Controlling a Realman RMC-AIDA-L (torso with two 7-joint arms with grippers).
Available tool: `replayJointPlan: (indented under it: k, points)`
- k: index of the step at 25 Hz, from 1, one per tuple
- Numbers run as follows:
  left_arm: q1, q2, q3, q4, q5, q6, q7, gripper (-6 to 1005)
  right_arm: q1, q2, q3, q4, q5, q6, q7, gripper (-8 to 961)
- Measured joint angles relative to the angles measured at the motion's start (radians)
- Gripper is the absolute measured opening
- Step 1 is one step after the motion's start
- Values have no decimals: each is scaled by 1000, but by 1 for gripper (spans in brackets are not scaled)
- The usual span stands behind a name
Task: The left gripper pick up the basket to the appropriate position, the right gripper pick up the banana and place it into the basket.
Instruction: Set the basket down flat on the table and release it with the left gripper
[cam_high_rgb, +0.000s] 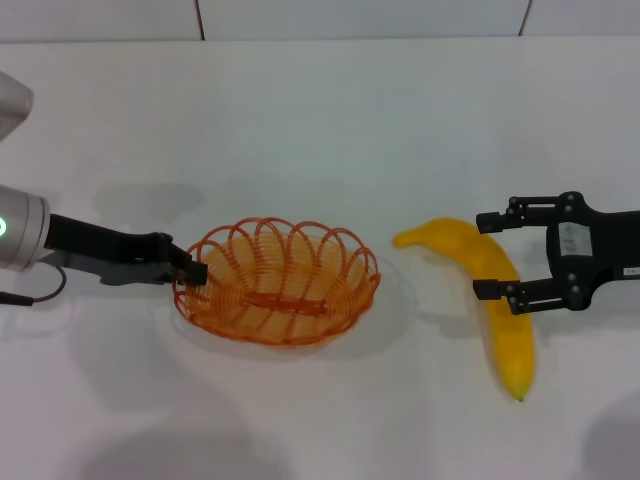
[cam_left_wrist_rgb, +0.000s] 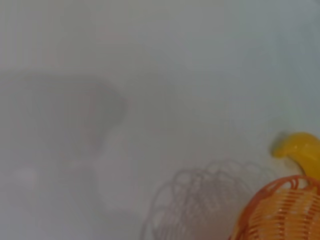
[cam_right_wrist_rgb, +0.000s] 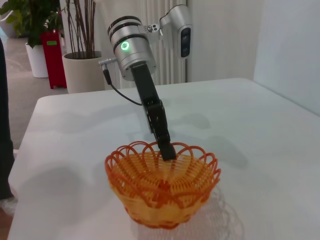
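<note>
The orange wire basket (cam_high_rgb: 352, 288) sits left of centre on the white table. My left gripper (cam_high_rgb: 192, 270) reaches in from the left and is shut on the basket's left rim. The right wrist view shows the left gripper (cam_right_wrist_rgb: 167, 150) pinching the far rim of the basket (cam_right_wrist_rgb: 165, 192). The yellow banana (cam_high_rgb: 512, 345) lies to the right of the basket, stem end pointing toward it. My right gripper (cam_high_rgb: 490, 255) is open, held above the banana's upper half. The left wrist view catches only a part of the basket (cam_left_wrist_rgb: 282, 215) and the banana's tip (cam_left_wrist_rgb: 300, 150).
Bare white table (cam_high_rgb: 320, 120) stretches behind and in front of both objects. Beyond the table's far side, the right wrist view shows a potted plant (cam_right_wrist_rgb: 82, 60), a red bin (cam_right_wrist_rgb: 54, 55) and a pale curtain.
</note>
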Motion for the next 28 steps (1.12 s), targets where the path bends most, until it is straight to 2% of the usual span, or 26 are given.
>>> replayJointPlan:
  k: [20, 28]
  points:
    - [-16, -2, 4, -34, 7, 3, 11, 193, 1, 0, 0, 0, 0, 0, 0, 794]
    - [-25, -4, 96, -54, 0, 10, 31, 299, 1, -2, 0, 0, 0, -1, 0, 794]
